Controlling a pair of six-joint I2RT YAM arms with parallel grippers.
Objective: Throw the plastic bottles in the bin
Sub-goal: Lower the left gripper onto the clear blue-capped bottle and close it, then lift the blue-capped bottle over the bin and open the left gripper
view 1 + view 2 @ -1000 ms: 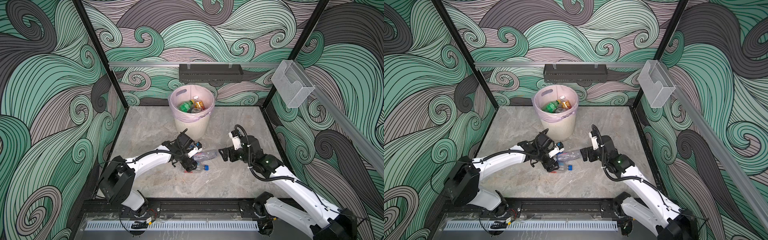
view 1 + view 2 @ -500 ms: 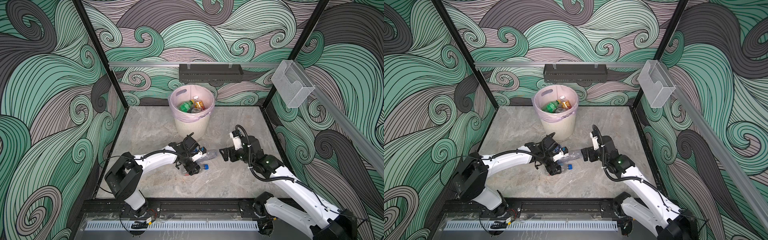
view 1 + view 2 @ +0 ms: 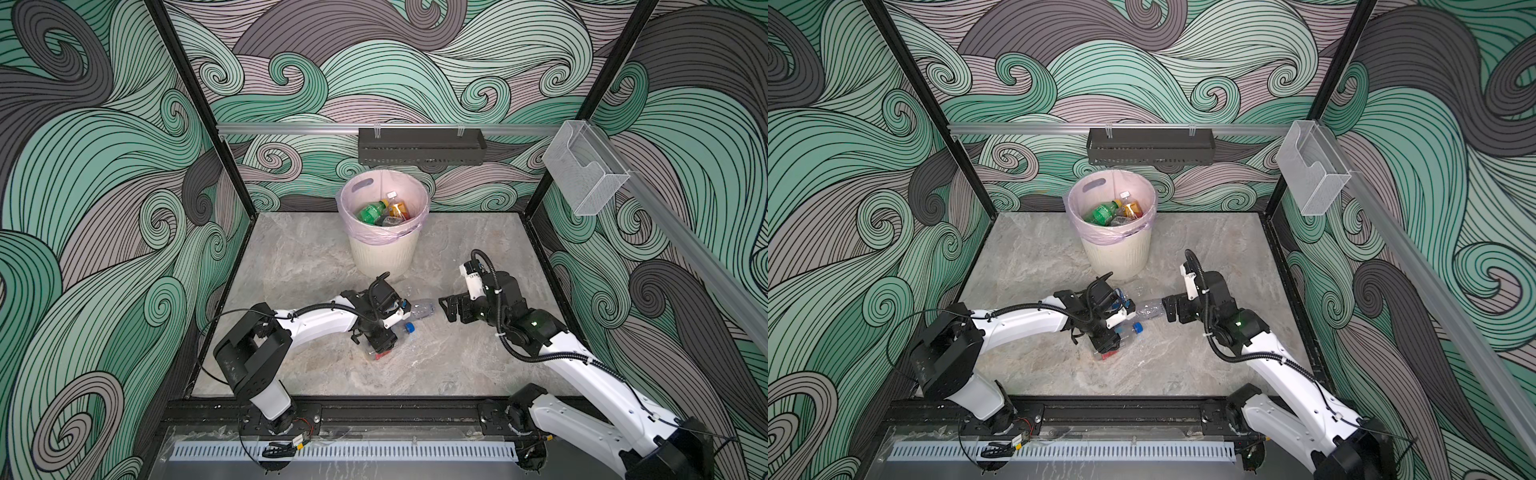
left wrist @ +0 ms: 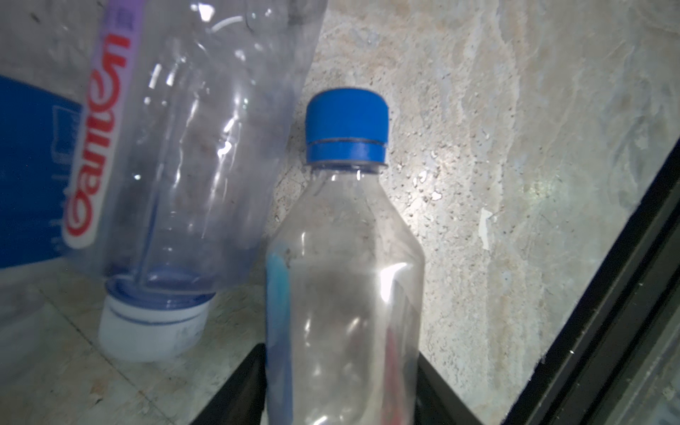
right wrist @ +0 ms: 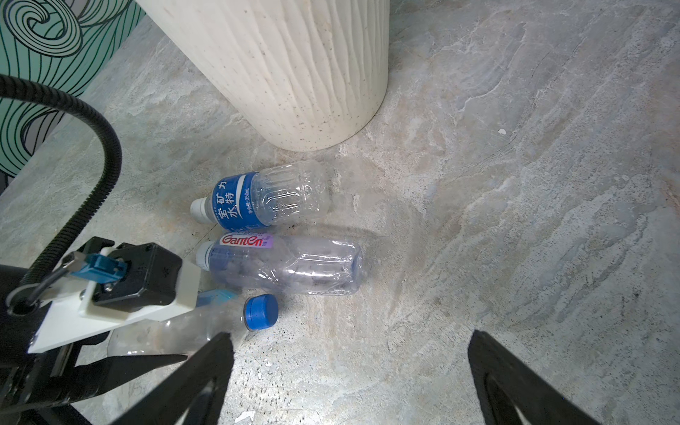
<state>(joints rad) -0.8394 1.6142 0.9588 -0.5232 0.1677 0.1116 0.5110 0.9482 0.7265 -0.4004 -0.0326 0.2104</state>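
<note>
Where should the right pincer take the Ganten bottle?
The Ganten bottle lies flat on its side, with other bottles crowding its cap end. I'd bring the open right pincer down from above across the clear half near its base.

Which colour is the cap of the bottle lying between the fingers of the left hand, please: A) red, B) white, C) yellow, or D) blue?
D: in the left wrist view, the bottle flanked by the fingers of the left hand carries a blue cap.

The blue-capped bottle (image 4: 346, 287) runs off the left wrist view's edge.
</note>
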